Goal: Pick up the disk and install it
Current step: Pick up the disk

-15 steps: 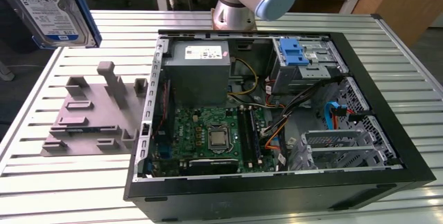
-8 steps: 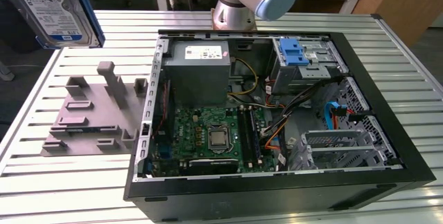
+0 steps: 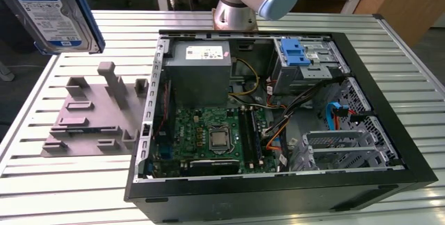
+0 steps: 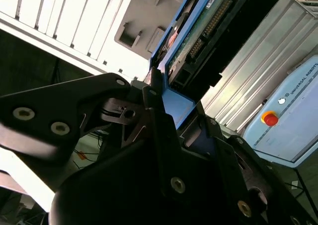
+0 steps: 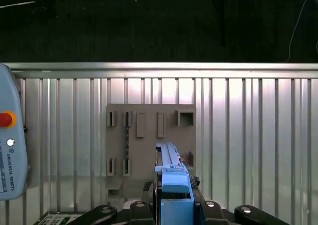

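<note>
The disk [image 3: 52,14] is held in the air at the upper corner of the exterior view's left, its white and blue label turned toward that camera and its blue frame seen along one edge. It is well apart from the open computer case [image 3: 389,147] and touches nothing on the slatted metal tabletop [image 3: 70,183].

In the first wrist view the disk [image 5: 171,170] is seen edge-on, rising from the gripper [image 5: 174,207], whose jaws are closed on the blue frame from both sides. Below it lies the grey fixture block [image 5: 149,115], with a thin dark memory stick in one pair of its slots. In the second wrist view the disk's [image 4: 208,26] connector edge and green circuit board are shown, and a black finger [image 4: 156,106] is pressed against the frame.

In the exterior view the fixture block [image 3: 90,115] rests on the tabletop just beside the case. Inside the case a grey power supply [image 3: 201,74], a green motherboard [image 3: 215,136] and a blue-latched drive cage [image 3: 299,55] are seen. The arm's base [image 3: 243,1] stands behind the case. A teach pendant [image 5: 10,150] lies on the tabletop.
</note>
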`<control>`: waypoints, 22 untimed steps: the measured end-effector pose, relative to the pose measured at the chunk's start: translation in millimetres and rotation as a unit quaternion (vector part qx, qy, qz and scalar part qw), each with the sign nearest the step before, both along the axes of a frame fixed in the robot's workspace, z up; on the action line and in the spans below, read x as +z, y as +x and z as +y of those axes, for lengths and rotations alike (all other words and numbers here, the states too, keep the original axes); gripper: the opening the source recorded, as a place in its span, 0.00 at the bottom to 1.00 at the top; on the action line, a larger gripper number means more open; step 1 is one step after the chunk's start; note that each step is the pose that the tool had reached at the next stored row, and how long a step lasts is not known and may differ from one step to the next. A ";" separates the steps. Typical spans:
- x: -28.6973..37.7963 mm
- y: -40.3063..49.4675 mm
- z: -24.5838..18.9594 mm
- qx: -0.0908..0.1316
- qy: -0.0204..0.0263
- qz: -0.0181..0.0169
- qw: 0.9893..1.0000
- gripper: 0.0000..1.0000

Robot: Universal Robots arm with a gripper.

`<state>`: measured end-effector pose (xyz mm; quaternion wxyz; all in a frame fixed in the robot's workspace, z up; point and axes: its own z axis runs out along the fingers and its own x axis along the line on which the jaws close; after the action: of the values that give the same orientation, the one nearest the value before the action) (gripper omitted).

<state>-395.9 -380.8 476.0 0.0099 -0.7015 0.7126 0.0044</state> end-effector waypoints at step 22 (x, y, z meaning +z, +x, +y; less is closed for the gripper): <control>-0.4 44.3 -24.8 0.000 0.000 0.001 1.000 0.37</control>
<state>-351.6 -405.6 475.6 0.0089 -0.7015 0.7126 0.0053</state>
